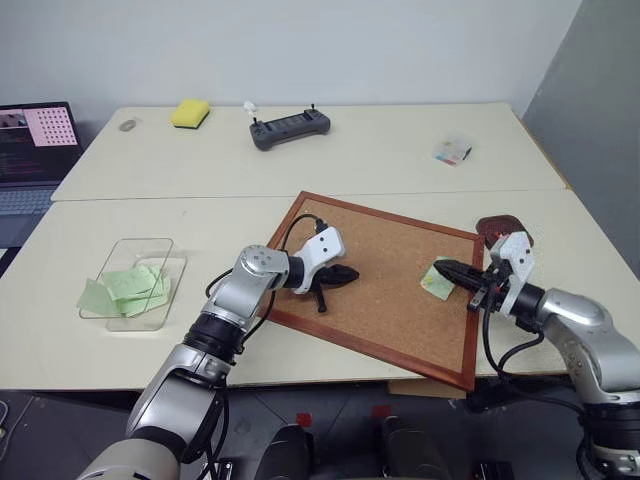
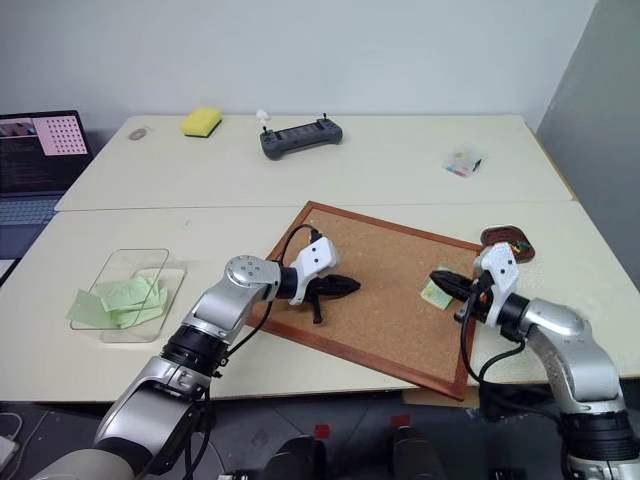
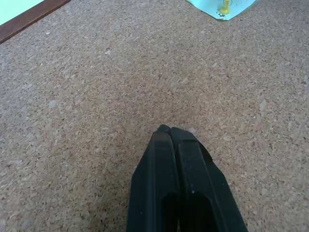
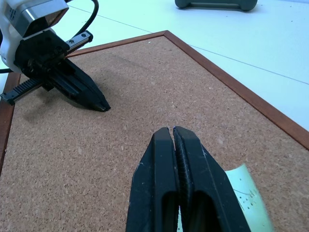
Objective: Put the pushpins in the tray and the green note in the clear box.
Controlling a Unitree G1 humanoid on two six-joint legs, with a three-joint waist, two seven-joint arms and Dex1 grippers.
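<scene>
Working on the last pinned green note (image 1: 436, 279), right of centre on the corkboard (image 1: 385, 280).

Right gripper (image 1: 446, 268) clenched just over that note, nothing visibly held; left gripper (image 1: 348, 275) clenched, pressing the board mid-frame. Yellow pushpin (image 3: 224, 7) seemingly left in the note. Next: pulling it out, dropping into tray (image 1: 504, 229) at right; clear box (image 1: 135, 281) at lower left of the tabletop (image 1: 400, 150).

One corkboard (image 1: 385, 285). One green note (image 1: 436, 280) on corkboard, near its right edge; one yellow pushpin (image 3: 225, 7) in it. One clear box (image 1: 140, 262) near desk's left edge, several green notes inside. One tray (image 2: 506, 241). One sponge (image 1: 190, 113), one controller (image 1: 290, 128), one laptop (image 1: 35, 150).
</scene>
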